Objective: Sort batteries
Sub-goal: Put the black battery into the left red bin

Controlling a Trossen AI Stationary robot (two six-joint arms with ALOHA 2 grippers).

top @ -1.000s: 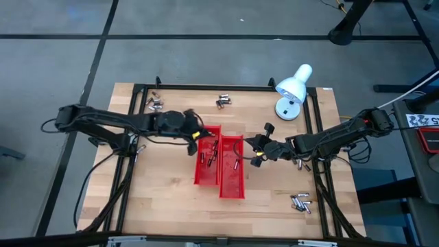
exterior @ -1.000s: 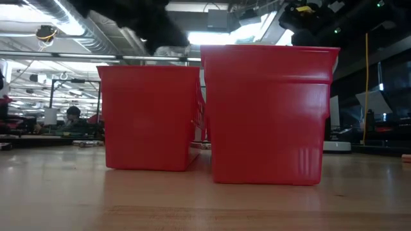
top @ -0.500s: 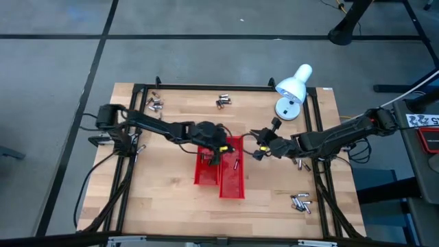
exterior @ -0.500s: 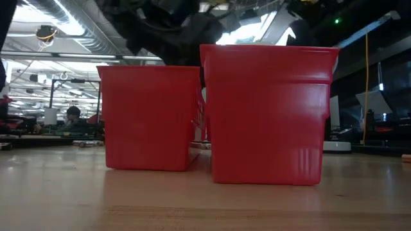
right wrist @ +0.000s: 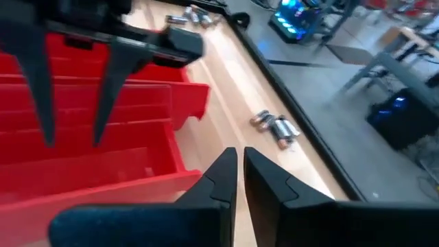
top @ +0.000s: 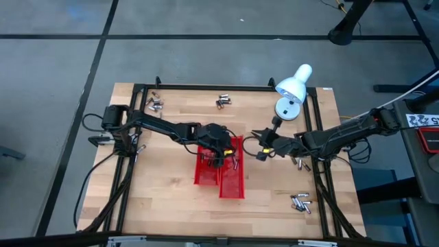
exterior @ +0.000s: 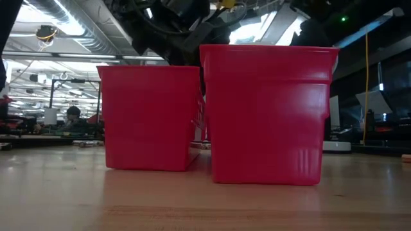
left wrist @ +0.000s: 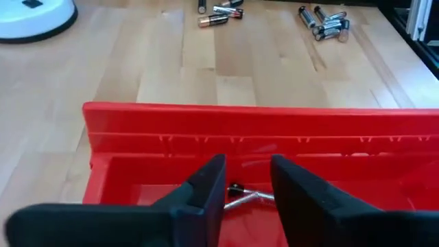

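Two red trays stand side by side at the table's middle, the left tray point(top: 204, 168) point(exterior: 151, 119) and the right tray point(top: 234, 175) point(exterior: 270, 115). My left gripper point(top: 221, 149) point(left wrist: 247, 184) is open and empty, with its fingers just above the tray's inside. A few batteries point(left wrist: 241, 195) lie on the tray floor below it. My right gripper point(top: 259, 145) point(right wrist: 237, 163) is shut and empty beside the right tray's right wall. Loose batteries lie on the wood at the far left point(top: 154, 104), far middle point(top: 223, 101), right point(top: 302, 163) and near right point(top: 300, 201).
A white desk lamp point(top: 291, 89) stands at the far right, and its base also shows in the left wrist view point(left wrist: 31, 14). A black frame point(top: 206, 87) runs around the table's edges. Bare wood lies in front of the trays point(exterior: 192, 205).
My left gripper has gone from beside the left tray's far left corner toward the table's right, and now stands over the trays, the arm stretched out. The trays and loose batteries have kept still.
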